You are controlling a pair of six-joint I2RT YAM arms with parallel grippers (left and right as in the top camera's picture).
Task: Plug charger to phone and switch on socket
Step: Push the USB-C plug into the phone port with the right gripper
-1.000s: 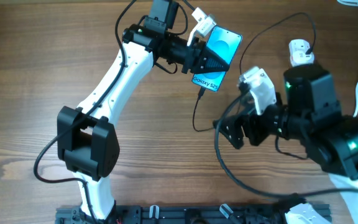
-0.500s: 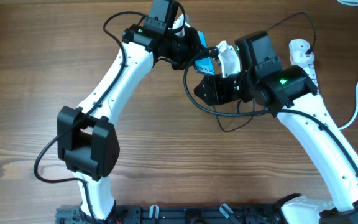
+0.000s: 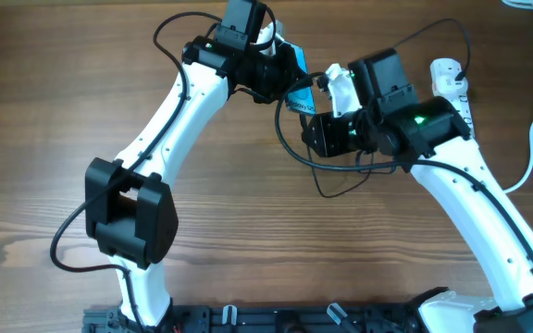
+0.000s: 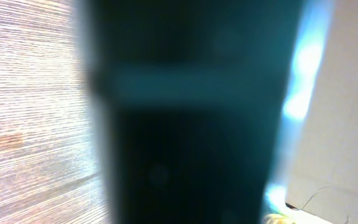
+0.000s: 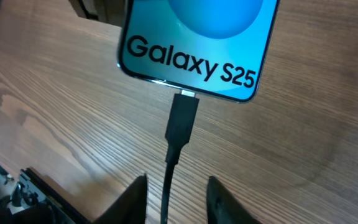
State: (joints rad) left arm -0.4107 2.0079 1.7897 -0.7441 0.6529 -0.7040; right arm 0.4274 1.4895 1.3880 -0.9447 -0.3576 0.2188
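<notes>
Teal phone [image 5: 194,43] fills the top centre of the right wrist view, over the wooden table [image 5: 328,124], with the metal tip of the charger [image 5: 180,121] meeting its lower edge. At the upper centre of the overhead view the left gripper [image 3: 285,81] is pinching the phone, while the right gripper [image 5: 174,190] has its jaws spread, the charger running between them and touching neither. White socket [image 3: 452,79] lies at the upper right, well apart from the phone.

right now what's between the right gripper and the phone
The charger: its black cable passes between the fingers of the right gripper, and its plug meets the bottom edge of the phone, over the bare wooden table. The right wrist view shows it.
</notes>
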